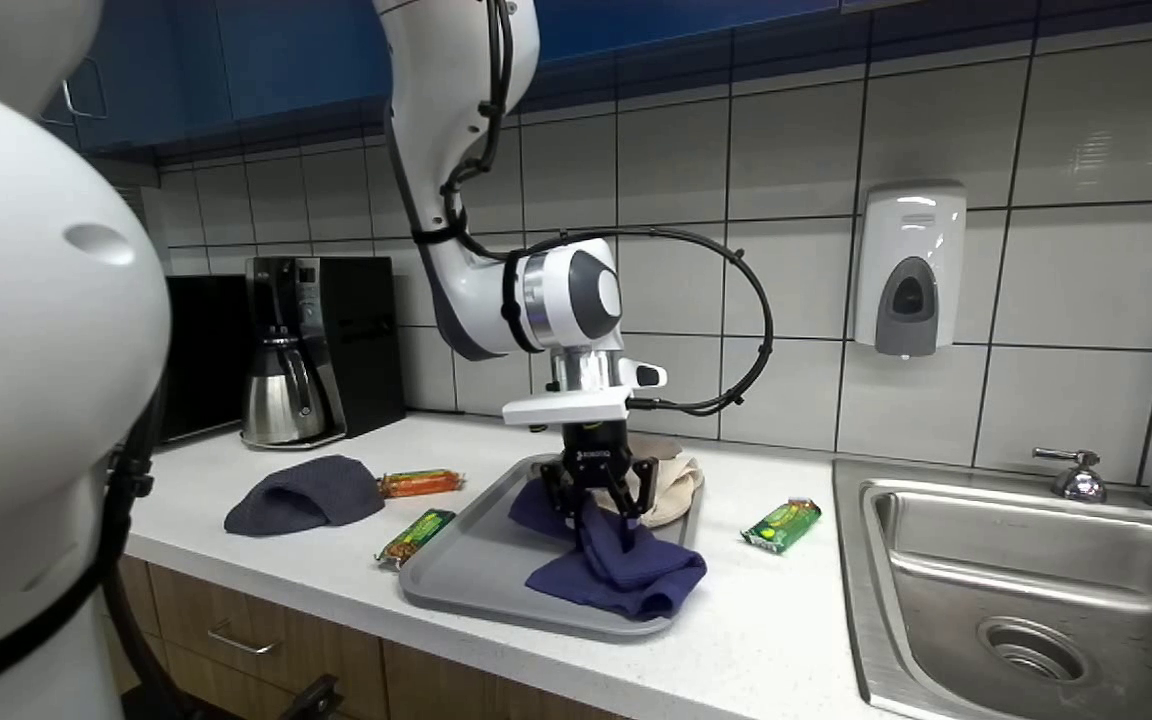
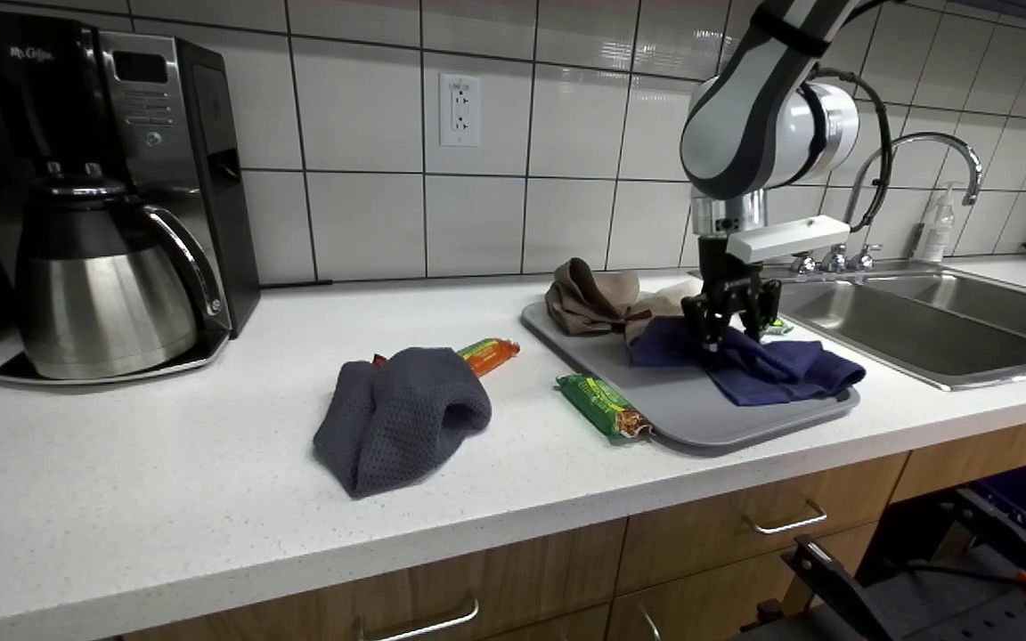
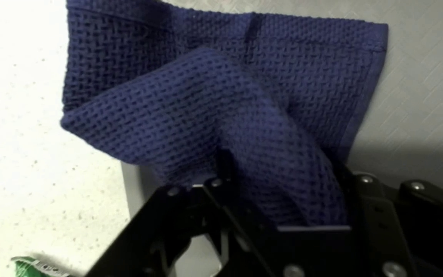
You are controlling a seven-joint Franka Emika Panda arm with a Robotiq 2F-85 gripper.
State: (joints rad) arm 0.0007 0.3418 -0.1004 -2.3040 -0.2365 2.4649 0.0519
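Observation:
My gripper (image 1: 602, 525) points down over the grey tray and straddles a fold of a navy blue waffle-weave cloth (image 1: 626, 570). Its fingers stand apart, one on each side of the bunched fold, and their tips are partly sunk in the cloth. In the wrist view, the cloth (image 3: 190, 115) rises between the fingers (image 3: 283, 165); I cannot tell how firmly both touch it. The cloth lies on the grey tray (image 1: 476, 575) and its outer end hangs over the tray edge. A beige cloth (image 1: 676, 485) and a brown cloth (image 2: 598, 298) lie behind it on the tray.
A dark grey cloth (image 2: 402, 423) lies on the counter against an orange-wrapped bar (image 2: 488, 356). A green-wrapped bar (image 2: 602, 405) touches the tray side. Another green bar (image 1: 783, 525) lies between tray and sink (image 1: 861, 600). A coffee maker (image 2: 112, 267) stands against the wall.

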